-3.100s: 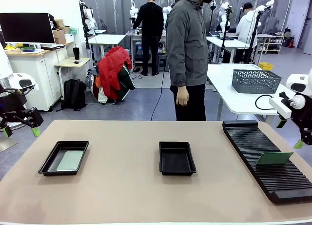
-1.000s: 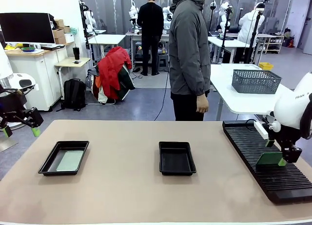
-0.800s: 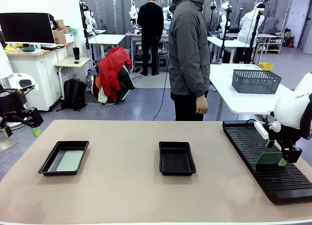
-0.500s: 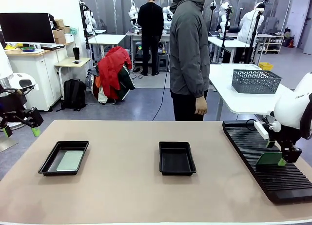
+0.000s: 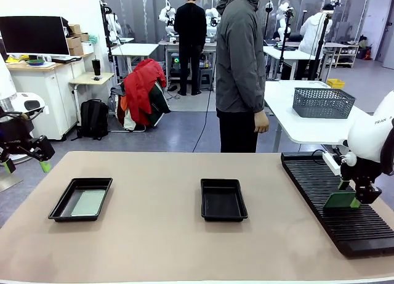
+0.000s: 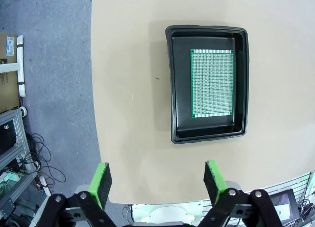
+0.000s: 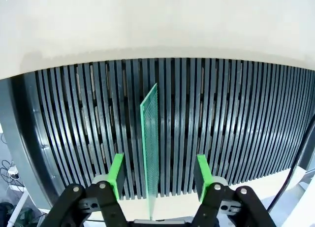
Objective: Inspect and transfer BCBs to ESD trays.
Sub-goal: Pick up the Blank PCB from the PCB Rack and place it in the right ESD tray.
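A green BCB [image 5: 340,201] stands on edge in the long black slotted rack [image 5: 314,179] at the right. My right gripper [image 5: 349,194] is down over it. In the right wrist view the BCB [image 7: 150,138] rises edge-on between the two green pads [image 7: 116,173], with a gap on each side; the right gripper [image 7: 158,175] is open. The left ESD tray [image 5: 61,207] holds a pale flat BCB [image 5: 89,202]; the centre ESD tray [image 5: 223,218] has a bare floor. My left gripper [image 5: 26,167] hangs open off the table's left edge, to the left of that tray [image 6: 170,89] and its BCB [image 6: 211,83].
A person [image 5: 240,62] stands at the far side of the table, hand [image 5: 263,122] hanging down. Behind the rack, a grey mesh basket [image 5: 322,102] sits on a white table. In the right wrist view the rack's slots [image 7: 246,113] run across the whole width.
My right arm came down from the far right onto the standing BCB, and its fingers have narrowed around it over the last second. The person has shifted slightly. The left arm is still.
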You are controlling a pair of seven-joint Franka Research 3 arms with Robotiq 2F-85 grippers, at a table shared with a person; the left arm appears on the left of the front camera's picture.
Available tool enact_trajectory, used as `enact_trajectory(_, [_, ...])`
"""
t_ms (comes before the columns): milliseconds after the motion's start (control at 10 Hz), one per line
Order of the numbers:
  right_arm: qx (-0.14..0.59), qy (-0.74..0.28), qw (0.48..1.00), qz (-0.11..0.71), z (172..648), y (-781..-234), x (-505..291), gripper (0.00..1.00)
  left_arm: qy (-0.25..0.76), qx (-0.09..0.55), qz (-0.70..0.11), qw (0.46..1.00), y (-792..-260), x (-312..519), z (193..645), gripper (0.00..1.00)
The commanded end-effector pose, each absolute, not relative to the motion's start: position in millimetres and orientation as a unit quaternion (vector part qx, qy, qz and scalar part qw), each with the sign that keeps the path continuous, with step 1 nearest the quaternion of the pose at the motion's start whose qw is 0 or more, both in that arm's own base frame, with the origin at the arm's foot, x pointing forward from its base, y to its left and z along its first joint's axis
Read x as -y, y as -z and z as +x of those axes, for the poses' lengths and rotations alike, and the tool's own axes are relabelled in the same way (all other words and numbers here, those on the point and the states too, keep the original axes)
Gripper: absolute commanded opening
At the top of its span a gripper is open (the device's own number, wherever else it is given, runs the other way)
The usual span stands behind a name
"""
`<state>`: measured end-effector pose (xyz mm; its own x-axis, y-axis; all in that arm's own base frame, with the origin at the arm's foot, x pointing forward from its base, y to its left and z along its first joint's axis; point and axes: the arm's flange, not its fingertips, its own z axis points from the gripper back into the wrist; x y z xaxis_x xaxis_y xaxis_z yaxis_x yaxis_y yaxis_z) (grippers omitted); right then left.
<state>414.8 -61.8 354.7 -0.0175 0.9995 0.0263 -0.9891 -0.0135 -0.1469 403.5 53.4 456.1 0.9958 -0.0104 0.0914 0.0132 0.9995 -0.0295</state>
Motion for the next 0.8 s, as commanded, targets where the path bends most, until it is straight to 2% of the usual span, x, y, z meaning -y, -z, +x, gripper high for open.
enact_trajectory(0, [0.072, -0.712, 0.697, -0.039, 388.7, -344.6, 59.1, 0.63, 0.009, 0.046, -0.015, 0.999, -454.5, -54.3, 402.8, 1.00])
enact_trajectory(100, [0.070, -0.712, 0.698, -0.037, 389.5, -344.3, 59.2, 0.48, 0.009, 0.046, -0.015, 0.999, -454.5, -54.3, 402.8, 1.00])
enact_trajectory(200, [0.070, -0.712, 0.698, -0.037, 389.6, -345.3, 59.2, 0.53, 0.009, 0.046, -0.015, 0.999, -454.5, -54.3, 402.8, 1.00])
enact_trajectory(300, [0.068, -0.712, 0.698, -0.036, 390.0, -345.5, 58.6, 0.38, 0.009, 0.046, -0.015, 0.999, -454.5, -54.3, 402.8, 1.00])
enact_trajectory(400, [0.066, -0.711, 0.699, -0.036, 390.4, -346.0, 58.1, 0.42, 0.009, 0.046, -0.015, 0.999, -454.5, -54.3, 402.8, 1.00])
enact_trajectory(500, [0.066, -0.711, 0.699, -0.035, 390.3, -345.9, 58.7, 0.27, 0.009, 0.046, -0.015, 0.999, -454.5, -54.3, 402.8, 1.00])
enact_trajectory(600, [0.065, -0.711, 0.699, -0.035, 390.1, -345.8, 58.5, 0.32, 0.009, 0.046, -0.015, 0.999, -454.5, -54.3, 402.8, 1.00])
enact_trajectory(700, [0.066, -0.711, 0.699, -0.034, 389.8, -345.2, 58.4, 0.17, 0.009, 0.046, -0.015, 0.999, -454.5, -54.3, 402.8, 1.00])
